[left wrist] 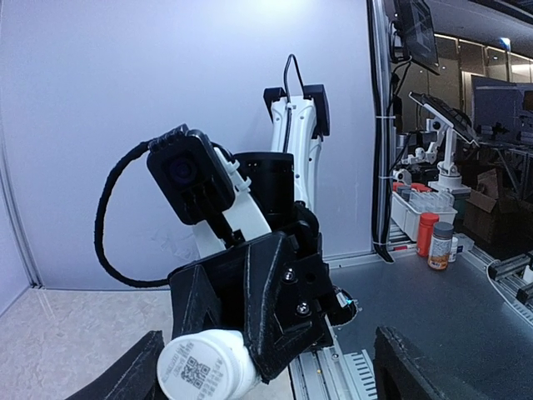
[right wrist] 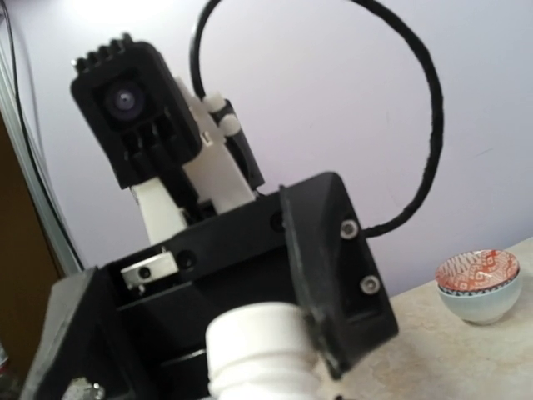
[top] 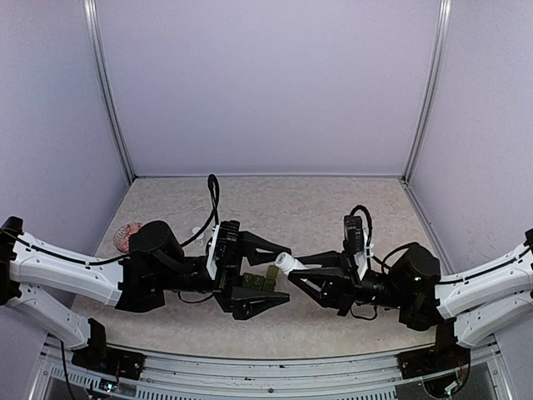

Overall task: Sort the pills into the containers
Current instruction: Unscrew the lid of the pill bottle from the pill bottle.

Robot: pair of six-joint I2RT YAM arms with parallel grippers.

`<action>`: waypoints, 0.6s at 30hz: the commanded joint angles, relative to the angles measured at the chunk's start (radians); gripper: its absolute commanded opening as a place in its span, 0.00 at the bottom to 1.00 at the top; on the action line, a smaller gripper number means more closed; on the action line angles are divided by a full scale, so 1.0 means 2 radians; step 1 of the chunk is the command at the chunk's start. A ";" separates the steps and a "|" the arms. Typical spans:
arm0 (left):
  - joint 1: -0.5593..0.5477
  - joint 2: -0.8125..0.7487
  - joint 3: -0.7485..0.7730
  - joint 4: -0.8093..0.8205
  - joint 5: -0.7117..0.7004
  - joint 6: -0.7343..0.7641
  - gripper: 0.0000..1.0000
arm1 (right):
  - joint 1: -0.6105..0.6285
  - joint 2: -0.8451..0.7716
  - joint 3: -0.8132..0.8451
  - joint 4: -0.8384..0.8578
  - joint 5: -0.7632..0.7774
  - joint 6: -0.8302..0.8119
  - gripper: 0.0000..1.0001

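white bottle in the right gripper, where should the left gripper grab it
Probably the free, QR-labelled end of the white bottle, which sticks out past the right gripper toward the open left gripper. Come straight in from the left along its axis, jaws either side of the round body; the right fingers cover the rest.

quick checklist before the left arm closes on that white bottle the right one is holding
1. Grip: right gripper shut on the white bottle: ok.
2. Ready to close: left gripper open, fingers spread either side of the bottle: ok.
3. Centring: in the left wrist view the bottle sits nearer one finger: not ok.
4. Cap on, tight or loose: cannot tell.
5. Clearance over the olive blocks lying under the left gripper: ok.
6. The bowls stand apart from both arms, at the table's left side: ok.
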 commanded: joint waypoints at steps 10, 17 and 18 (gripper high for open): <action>-0.004 -0.008 -0.008 -0.003 -0.002 0.003 0.90 | -0.003 -0.025 0.011 -0.018 -0.012 -0.036 0.13; -0.003 -0.018 -0.007 -0.007 -0.012 0.015 0.89 | -0.003 0.010 0.019 0.002 -0.043 -0.022 0.13; -0.003 -0.019 -0.007 -0.007 -0.012 0.017 0.89 | -0.003 0.015 0.022 0.001 -0.049 -0.022 0.13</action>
